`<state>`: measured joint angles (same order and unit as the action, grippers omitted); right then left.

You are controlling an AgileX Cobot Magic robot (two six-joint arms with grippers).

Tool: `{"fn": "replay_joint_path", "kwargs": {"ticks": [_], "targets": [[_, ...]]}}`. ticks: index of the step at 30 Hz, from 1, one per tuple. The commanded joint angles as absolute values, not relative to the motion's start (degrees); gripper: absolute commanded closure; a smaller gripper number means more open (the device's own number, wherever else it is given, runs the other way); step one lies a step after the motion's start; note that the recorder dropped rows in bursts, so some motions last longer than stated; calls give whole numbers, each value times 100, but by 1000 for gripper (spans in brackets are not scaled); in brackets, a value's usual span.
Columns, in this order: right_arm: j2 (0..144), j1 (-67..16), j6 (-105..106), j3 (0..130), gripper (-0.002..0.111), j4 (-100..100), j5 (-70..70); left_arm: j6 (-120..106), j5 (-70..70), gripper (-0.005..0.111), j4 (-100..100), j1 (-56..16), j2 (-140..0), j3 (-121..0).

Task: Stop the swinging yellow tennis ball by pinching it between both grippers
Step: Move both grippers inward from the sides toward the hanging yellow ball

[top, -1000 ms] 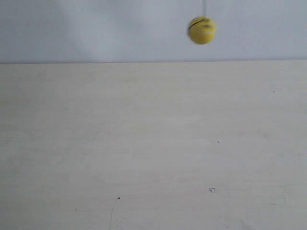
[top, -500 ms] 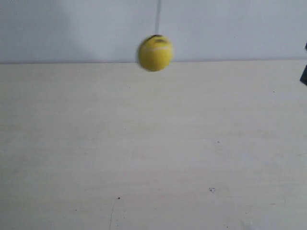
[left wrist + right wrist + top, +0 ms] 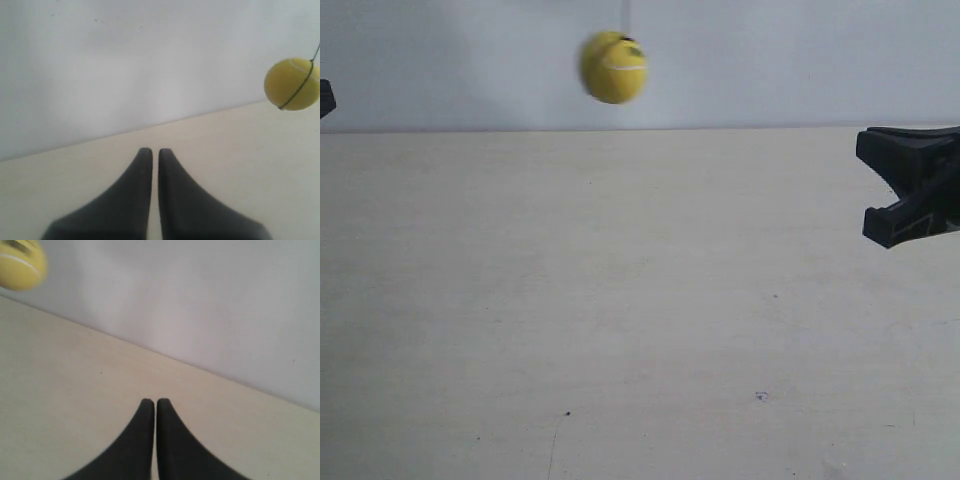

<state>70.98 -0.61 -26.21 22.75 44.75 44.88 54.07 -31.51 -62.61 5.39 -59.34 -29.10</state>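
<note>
The yellow tennis ball (image 3: pixel 613 67) hangs on a thin string in front of the pale wall, above the table's far edge, blurred by motion. The black gripper (image 3: pixel 880 188) of the arm at the exterior view's right reaches in from the right edge, well apart from the ball. Only a black tip (image 3: pixel 325 98) of the other arm shows at the left edge. In the left wrist view my left gripper (image 3: pixel 151 151) is shut and empty, with the ball (image 3: pixel 292 84) and its dark string off to one side. My right gripper (image 3: pixel 152 402) is shut too, the ball (image 3: pixel 20 265) far off in a corner.
A pale wooden table (image 3: pixel 640 320) fills the lower part of the exterior view, with a few small dark specks (image 3: pixel 761 396). A plain light wall (image 3: pixel 800 60) stands behind it.
The ball has swung from the right to the left and risen again. A black gripper has come in from the right edge, and a tip has appeared at the left edge.
</note>
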Motion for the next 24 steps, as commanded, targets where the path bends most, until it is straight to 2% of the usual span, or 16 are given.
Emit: {"fn": "replay_joint_path", "kwargs": {"ticks": [1,14,24], "targets": [[7321,-56,-2503,2417,108,4496,4561,5283,-3806,102,-6305,542,-6177,-2942],[7672,-56,-2187,2417,108,4452,4994,4686,-4705,102,-6337,542,-7158,-2942],[7672,-56,-2188,2417,108,4452,5271,4644,-4936,102,-6473,542,-7798,-3540]]}}
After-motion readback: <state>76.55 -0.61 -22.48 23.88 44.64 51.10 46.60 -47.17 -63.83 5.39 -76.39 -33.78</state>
